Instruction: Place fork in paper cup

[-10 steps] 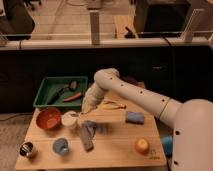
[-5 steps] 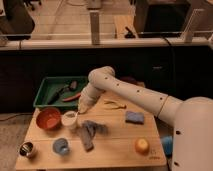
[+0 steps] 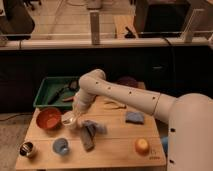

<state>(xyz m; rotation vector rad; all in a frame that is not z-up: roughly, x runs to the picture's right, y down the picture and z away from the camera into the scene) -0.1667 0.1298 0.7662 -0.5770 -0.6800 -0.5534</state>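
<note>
Went left and down over the last second, so now seeing the gripper (image 3: 74,115) still moving left over the mouth of the paper cup (image 3: 68,120), toward the left end of the table (image 3: 114,151) and just beside the orange bowl (image 3: 48,119). It's shut, but can't tell whether it has hold of anything. Can't pick out the fork anywhere either. Not lying on the wood in plain sight, so guessing it's either in the gripper or already going into the cup, but that's only a guess. No shift in the cup or in anything around it. Reading this as the drop-off step, pretty much the tail end of the job, with just the let-go and the pull-away left if the fork really is there. Counting the rest: three cups (the white one, a light blue cup (image 3: 61,146), a metal cup (image 3: 27,149)), one bowl, one green tray (image 3: 41,98) at the back with some dark bits in it, one grey cloth (image 3: 88,133) just right of the white cup, one blue cloth (image 3: 134,117), one round orange thing (image 3: 142,145), one pale utensil (image 3: 114,104).
</note>
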